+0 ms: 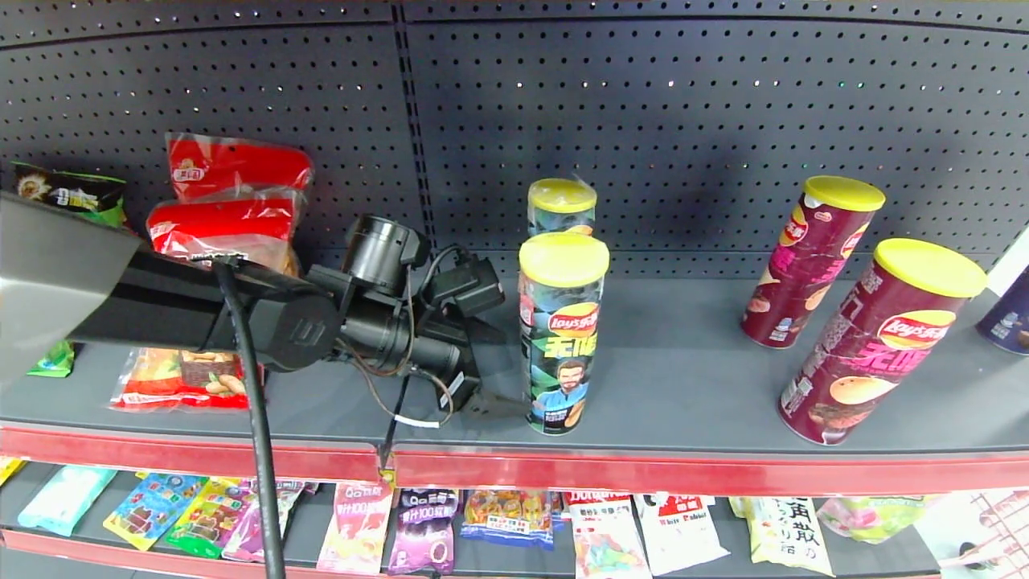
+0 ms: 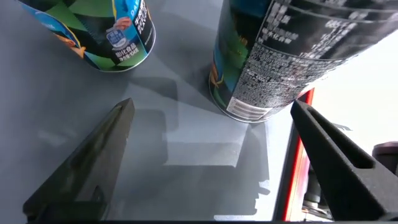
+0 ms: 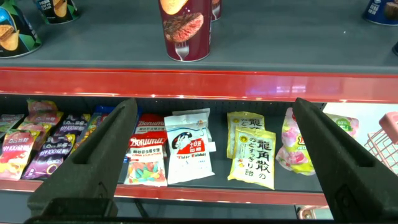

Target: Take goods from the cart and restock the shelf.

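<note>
A green-and-black chip can [image 1: 563, 338] with a yellow lid stands upright near the front of the grey shelf [image 1: 683, 386]. A second like it [image 1: 561, 205] stands behind. My left gripper [image 1: 502, 402] sits low on the shelf just left of the front can's base. It is open and holds nothing [image 2: 211, 106]; the front can [image 2: 280, 56] stands just beyond the fingertips and the other can [image 2: 112, 31] farther off. Two maroon cans [image 1: 808, 261] [image 1: 880, 342] stand upright on the right. My right gripper [image 3: 214, 102] is open and empty in front of the shelf's red edge [image 3: 199, 84], below a maroon can [image 3: 186, 28].
Red snack bags [image 1: 229, 201] and a nut pack [image 1: 181, 382] lie at the shelf's left. A dark blue can [image 1: 1005, 318] is at the far right. The lower shelf holds several snack bags [image 3: 186, 146]. A pink wire cart [image 3: 385, 143] shows at the right.
</note>
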`<state>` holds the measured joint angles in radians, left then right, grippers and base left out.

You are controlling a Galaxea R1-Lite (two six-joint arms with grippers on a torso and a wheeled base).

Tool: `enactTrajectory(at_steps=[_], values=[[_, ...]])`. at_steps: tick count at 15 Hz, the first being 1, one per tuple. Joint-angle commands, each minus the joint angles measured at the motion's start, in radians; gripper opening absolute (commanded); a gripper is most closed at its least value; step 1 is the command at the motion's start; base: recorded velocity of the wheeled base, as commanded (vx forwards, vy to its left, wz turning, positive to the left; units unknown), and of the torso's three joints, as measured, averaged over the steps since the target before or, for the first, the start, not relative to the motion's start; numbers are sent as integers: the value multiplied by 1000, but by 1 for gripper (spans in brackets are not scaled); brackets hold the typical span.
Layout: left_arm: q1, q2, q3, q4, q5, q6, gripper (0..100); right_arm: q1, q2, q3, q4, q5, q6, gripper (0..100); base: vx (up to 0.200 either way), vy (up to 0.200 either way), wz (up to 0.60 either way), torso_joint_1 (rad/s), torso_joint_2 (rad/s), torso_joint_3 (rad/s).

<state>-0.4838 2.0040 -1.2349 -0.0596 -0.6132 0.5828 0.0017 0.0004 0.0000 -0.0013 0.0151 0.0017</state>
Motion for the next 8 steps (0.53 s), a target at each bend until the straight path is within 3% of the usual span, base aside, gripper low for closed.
enactTrajectory(at_steps=[1,8], values=[[2,4,2,-8,1,0,100,0,0,0,0,0,0,100,0,0,0,0,0,0],[14,4,2,-9,1,3,100,0,0,0,0,0,0,100,0,0,0,0,0,0]])
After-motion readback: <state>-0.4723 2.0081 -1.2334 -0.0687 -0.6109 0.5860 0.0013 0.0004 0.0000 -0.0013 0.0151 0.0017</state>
